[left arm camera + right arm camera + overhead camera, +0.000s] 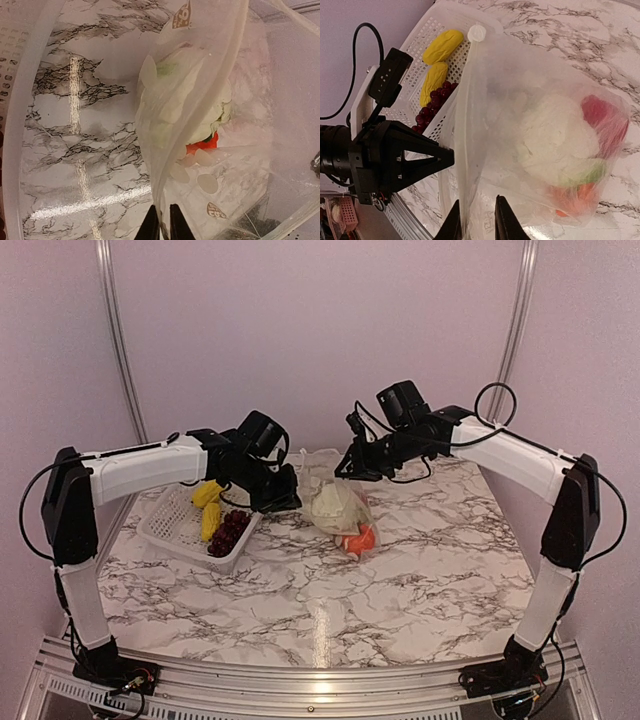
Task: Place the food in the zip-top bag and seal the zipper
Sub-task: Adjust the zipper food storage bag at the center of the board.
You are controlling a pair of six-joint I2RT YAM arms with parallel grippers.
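The clear zip-top bag [340, 512] hangs between my two grippers over the marble table. Inside it are the white cauliflower [555, 135], red pepper [605, 122] and orange fruit [575, 197]. My left gripper [164, 222] is shut on the bag's edge, its black fingers pinching the film. My right gripper [476, 220] stands slightly open, with the film loose in the gap and the pale zipper [466, 125] lying against one finger. Two yellow pieces [208, 508] and the dark grape bunch [230, 532] lie in the white basket [165, 525].
The perforated basket stands at the left, close under my left arm, and its rim [15, 125] fills the left wrist view's left side. A white slider tab [476, 33] caps the zipper's far end. Pink walls enclose the table.
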